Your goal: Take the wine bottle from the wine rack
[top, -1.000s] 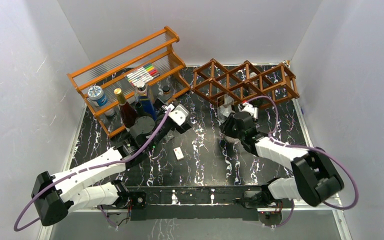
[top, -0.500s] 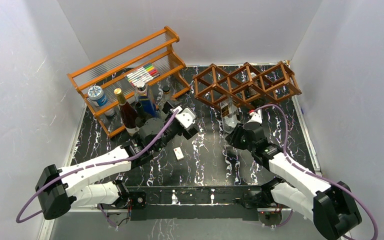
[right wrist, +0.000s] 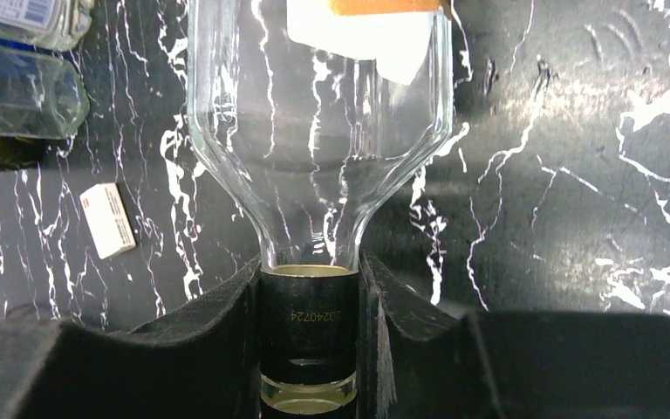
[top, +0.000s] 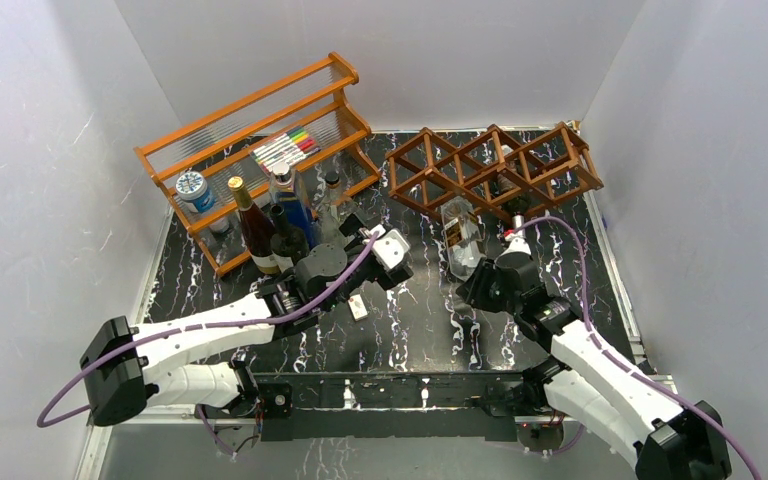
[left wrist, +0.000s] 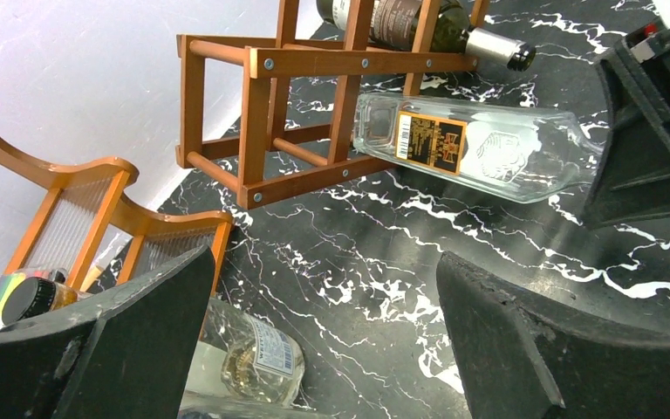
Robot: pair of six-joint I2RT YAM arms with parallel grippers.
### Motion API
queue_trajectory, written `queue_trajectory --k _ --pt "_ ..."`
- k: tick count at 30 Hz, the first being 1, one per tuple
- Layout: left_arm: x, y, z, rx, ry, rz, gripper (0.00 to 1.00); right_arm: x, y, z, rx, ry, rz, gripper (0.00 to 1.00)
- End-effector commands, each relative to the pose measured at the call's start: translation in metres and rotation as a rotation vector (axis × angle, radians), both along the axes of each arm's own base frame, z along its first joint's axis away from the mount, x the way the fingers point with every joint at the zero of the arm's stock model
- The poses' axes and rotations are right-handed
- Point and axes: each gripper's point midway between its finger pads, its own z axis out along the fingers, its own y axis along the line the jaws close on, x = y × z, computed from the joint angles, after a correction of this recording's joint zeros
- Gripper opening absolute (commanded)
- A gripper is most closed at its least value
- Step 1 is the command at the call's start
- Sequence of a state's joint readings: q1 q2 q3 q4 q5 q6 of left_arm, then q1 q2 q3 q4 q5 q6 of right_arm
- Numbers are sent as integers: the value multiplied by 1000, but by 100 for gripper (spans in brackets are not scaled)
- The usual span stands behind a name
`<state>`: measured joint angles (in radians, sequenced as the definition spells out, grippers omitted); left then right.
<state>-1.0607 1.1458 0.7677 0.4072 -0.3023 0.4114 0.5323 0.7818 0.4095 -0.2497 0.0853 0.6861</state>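
Note:
The wine rack (top: pixel 490 165), a dark reddish-brown lattice, stands at the back right and also shows in the left wrist view (left wrist: pixel 314 113). A clear wine bottle (top: pixel 460 238) with a dark label lies lengthwise in front of it, its base end at the rack's front edge (left wrist: pixel 480 148). My right gripper (top: pixel 475 285) is shut on the bottle's black-capped neck (right wrist: pixel 307 323); the glass body (right wrist: pixel 314 105) stretches away from it. My left gripper (top: pixel 402 265) is open and empty over the table, left of the bottle (left wrist: pixel 327 279).
A dark bottle (left wrist: pixel 419 17) lies in the rack. The orange tiered shelf (top: pixel 260 140) at back left holds several bottles, a jar and markers. A small white box (top: pixel 358 307) lies on the table. A clear bottle (left wrist: pixel 244 367) shows below my left gripper.
My right arm has drawn back toward the near edge, pulling the clear bottle out of the rack's lower cell. My left arm has moved right, toward the middle of the table.

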Motion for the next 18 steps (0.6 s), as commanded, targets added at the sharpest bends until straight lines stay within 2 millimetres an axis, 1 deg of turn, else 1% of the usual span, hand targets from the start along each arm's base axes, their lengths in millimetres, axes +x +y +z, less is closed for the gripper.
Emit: queue_trajectory --k 1,6,11,14,18 --pt "3 -2 23 -44 -31 16 98 -2 8 29 55 -6 16 0" --pt "3 -5 20 -49 -27 13 98 -7 6 35 43 21 17 0" --pt "5 -20 7 -22 21 -14 98 -17 10 36 82 63 29 0" --pt "5 -23 8 -39 41 -14 98 -20 8 33 69 69 34 0" --pt "7 -16 19 -90 23 20 98 -24 7 30 59 100 32 0"
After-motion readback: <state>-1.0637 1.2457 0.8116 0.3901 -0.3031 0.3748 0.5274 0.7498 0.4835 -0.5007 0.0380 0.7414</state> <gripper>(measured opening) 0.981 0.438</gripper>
